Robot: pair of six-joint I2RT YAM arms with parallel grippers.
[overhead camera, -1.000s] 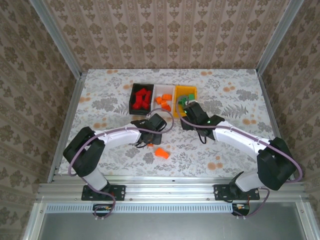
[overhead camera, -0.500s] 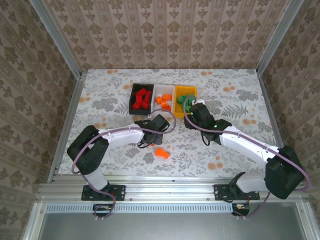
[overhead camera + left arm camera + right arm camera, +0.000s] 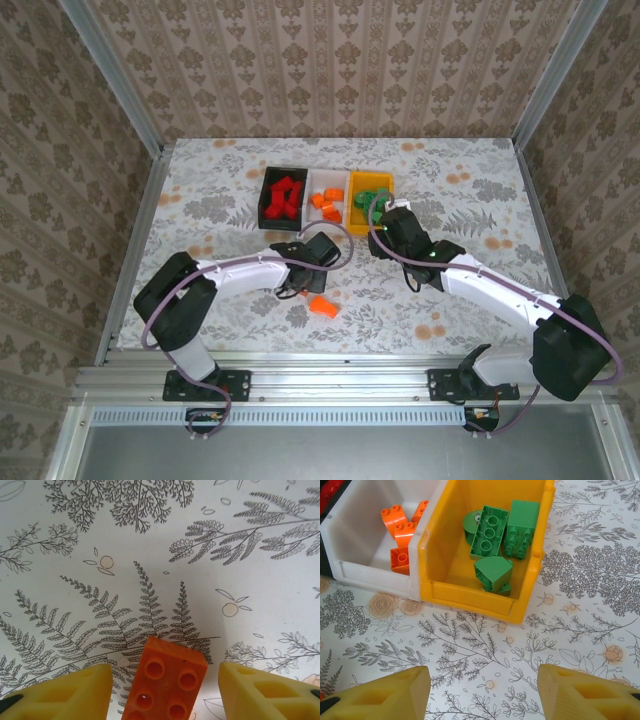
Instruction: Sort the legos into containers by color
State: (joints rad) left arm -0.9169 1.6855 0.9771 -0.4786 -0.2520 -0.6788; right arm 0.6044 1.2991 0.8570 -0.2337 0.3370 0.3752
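Note:
An orange lego [image 3: 165, 680] lies studs-up on the tablecloth between my left gripper's yellow fingers [image 3: 65, 692], with a gap on each side. The left gripper [image 3: 165, 697] is open around it and sits low over the cloth [image 3: 300, 283]. A second orange lego [image 3: 322, 305] lies just right of it. The black container [image 3: 268, 212] holds red legos [image 3: 286, 194], the white one [image 3: 365, 572] orange legos [image 3: 402, 527], the yellow one [image 3: 470, 597] green legos [image 3: 490, 530]. My right gripper [image 3: 482, 695] is open and empty, just in front of the yellow container.
The three containers stand side by side at the middle back of the flowered cloth [image 3: 450, 190]. Metal frame rails [image 3: 140, 220] and patterned walls close in the table on the left, right and back.
The left gripper has shifted slightly right and settled around the orange lego. The right gripper has drawn back a little from the yellow container.

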